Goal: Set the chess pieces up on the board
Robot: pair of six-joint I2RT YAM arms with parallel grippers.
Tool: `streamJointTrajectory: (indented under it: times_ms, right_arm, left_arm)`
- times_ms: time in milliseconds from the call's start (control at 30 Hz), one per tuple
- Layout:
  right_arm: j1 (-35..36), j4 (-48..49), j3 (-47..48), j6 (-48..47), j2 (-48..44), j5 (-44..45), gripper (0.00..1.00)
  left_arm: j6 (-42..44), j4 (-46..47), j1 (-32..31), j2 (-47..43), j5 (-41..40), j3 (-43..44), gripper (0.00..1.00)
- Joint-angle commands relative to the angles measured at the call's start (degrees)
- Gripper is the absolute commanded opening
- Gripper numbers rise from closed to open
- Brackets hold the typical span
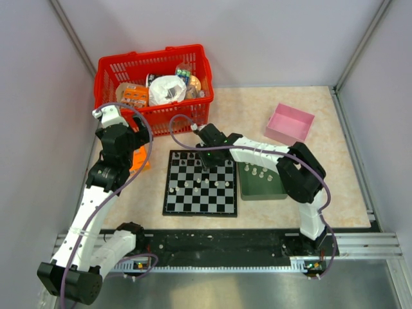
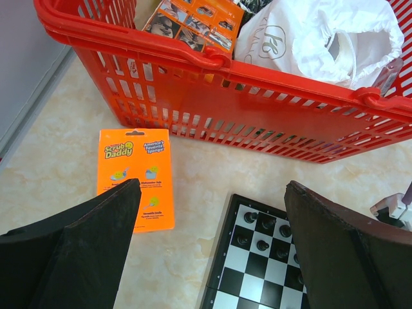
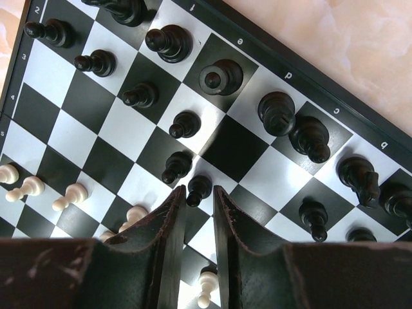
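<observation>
R gripper point(image 3: 199, 194): fingers point(image 3: 170, 244) nearly together, only a thin slot between them, pointing down over the board point(image 3: 232, 145). A black pawn point(image 3: 198, 185) stands right at the mouth of that slot. Can't tell whether the pads touch or pinch it. Other black pieces point(image 3: 278, 112) crowd the board's far ranks, w/ a few sq. bare. White pawns point(image 3: 71, 194) stand loose nearer mid-board, not lined up. In the top view the R gripper point(image 1: 207, 158) hangs over the board's far edge, approx. centre, w/ the arm stretched across from the board's right.

L gripper point(image 2: 212, 187): fingers point(image 2: 96, 238) spread wide, nothing between them, held above the table just off the far-left corner of the board point(image 2: 219, 261).

Sponge pack point(image 2: 135, 177) lies flat on the table left of the board, apart from it. Red basket point(image 2: 212, 96), w/ a white bag point(image 2: 322, 38) and boxes inside, sits beyond the board's far-left side. Green tray point(image 1: 257, 190) lies just beside the board's right edge, several white pieces point(image 1: 256, 171) standing on it. Pink box point(image 1: 290, 123) sits further off, far-right of the board, past the tray.
</observation>
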Motion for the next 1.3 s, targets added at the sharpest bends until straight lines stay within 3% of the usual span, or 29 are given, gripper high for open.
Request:
streamJointTrajectory:
  times_ms: [0,367,467,567,1267]
  right_arm:
    - [0.29,0.54,3.27,0.49,0.68,0.22,0.22]
    - [0.2,-0.69,3.88,-0.48,0.68,3.47,0.08]
    - [-0.06,-0.96,3.88,-0.48,0.68,3.22,0.19]
    - [-0.06,-0.52,3.79,-0.65,0.42,1.46,0.24]
    - [0.03,0.1,2.21,-0.21,1.12,1.63,0.21]
  left_arm:
    - [0.47,2.93,0.25,-0.4,-0.22,0.85,0.99]
    - [0.38,2.76,0.34,-0.4,-0.04,0.93,0.99]
    - [0.38,2.84,0.25,-0.4,0.14,0.76,0.99]
    - [0.29,2.93,0.25,-0.49,0.05,0.67,0.99]
    - [-0.15,2.76,0.25,-0.75,-0.13,0.14,0.99]
